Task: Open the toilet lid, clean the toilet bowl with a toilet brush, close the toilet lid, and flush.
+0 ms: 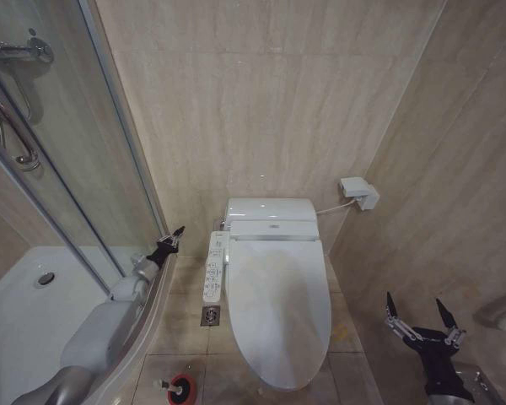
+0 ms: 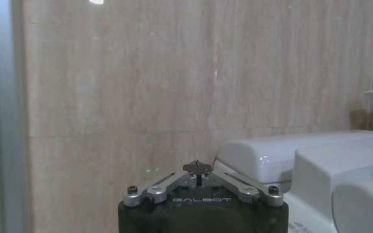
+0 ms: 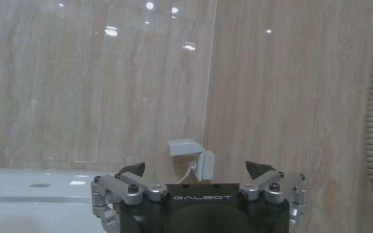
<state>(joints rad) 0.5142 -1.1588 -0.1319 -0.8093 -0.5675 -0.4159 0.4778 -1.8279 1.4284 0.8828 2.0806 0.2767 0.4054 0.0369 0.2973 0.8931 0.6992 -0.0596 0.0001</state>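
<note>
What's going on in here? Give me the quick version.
A two-armed robot faces a toilet to clean it, but nothing is in hand yet. The lid is down over the bowl. The left gripper, fingers shut, is raised near the toilet's control panel by the shower glass. The right gripper hangs open on the toilet's other side, near the wall. The brush sits in its red holder on the floor.

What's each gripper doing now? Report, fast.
Left gripper: shut, empty, beside the toilet lid.
Right gripper: open, empty.
</note>
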